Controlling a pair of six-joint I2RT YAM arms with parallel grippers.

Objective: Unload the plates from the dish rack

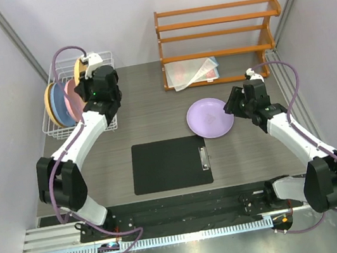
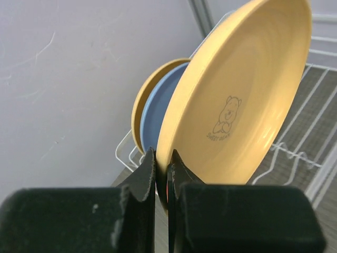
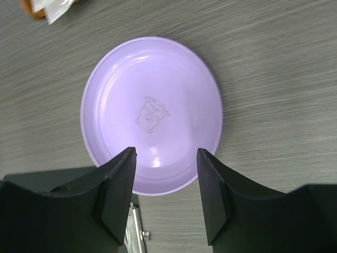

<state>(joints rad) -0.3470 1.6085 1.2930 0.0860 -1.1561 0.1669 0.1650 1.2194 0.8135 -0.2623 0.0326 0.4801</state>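
Note:
The white wire dish rack [image 1: 60,127] stands at the far left with several plates upright in it: an orange-yellow one, a light blue one [image 1: 60,105] and a pink one [image 1: 73,97]. My left gripper [image 1: 87,67] is over the rack, shut on the rim of an orange-yellow plate [image 2: 237,100]; behind it in the left wrist view stand the blue plate [image 2: 158,113] and another yellow one. A purple plate [image 1: 209,118] lies flat on the table, also in the right wrist view [image 3: 151,113]. My right gripper [image 3: 164,158] hangs open above its near edge, empty.
A black clipboard [image 1: 170,164] lies at the table's middle front, just left of the purple plate. An orange wooden three-tier shelf [image 1: 218,32] stands at the back right with plastic sheets [image 1: 193,71] on its bottom level. Grey walls close both sides.

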